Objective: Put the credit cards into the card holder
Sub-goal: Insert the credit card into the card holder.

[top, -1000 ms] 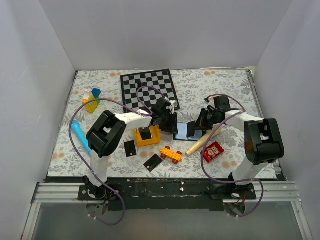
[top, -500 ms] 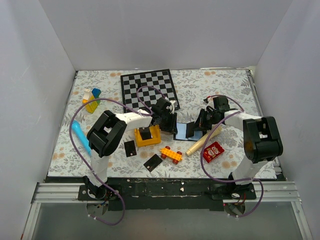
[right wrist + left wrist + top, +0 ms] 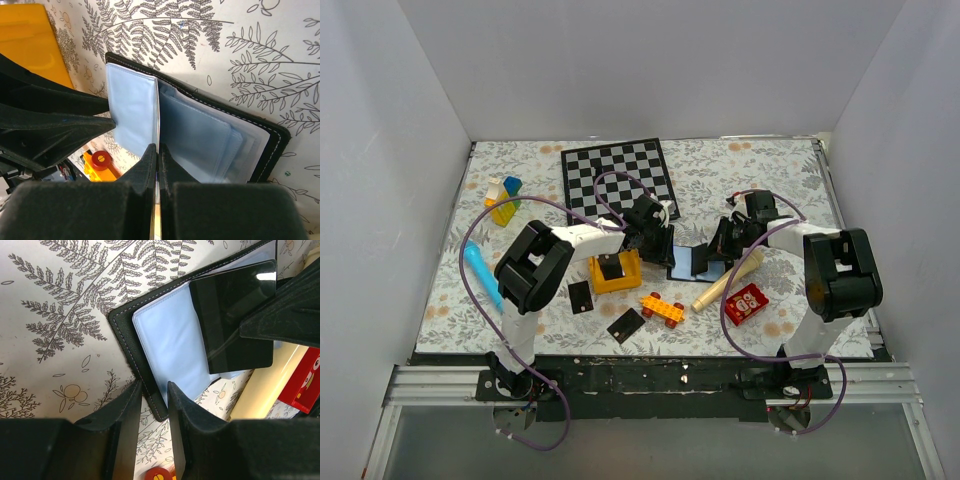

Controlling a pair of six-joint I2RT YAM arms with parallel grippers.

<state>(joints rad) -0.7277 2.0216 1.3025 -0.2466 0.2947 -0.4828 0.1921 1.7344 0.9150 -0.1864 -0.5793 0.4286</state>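
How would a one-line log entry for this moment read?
left gripper: part open at card holder edge | right gripper: holding credit card over its open interior

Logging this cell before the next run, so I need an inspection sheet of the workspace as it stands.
Surface: floral cloth, flat, no spills seen.
Job's things: card holder lies open; one credit card held over its pockets; two loose cards near the front edge.
Clutter: chessboard, coloured blocks, blue tube, yellow block, orange toy, wooden pin, red box.
Grippers: left gripper part open at the holder's edge; right gripper closed on the card.
Cables: purple cables loop beside both arms.
Surroundings: white walls on three sides.
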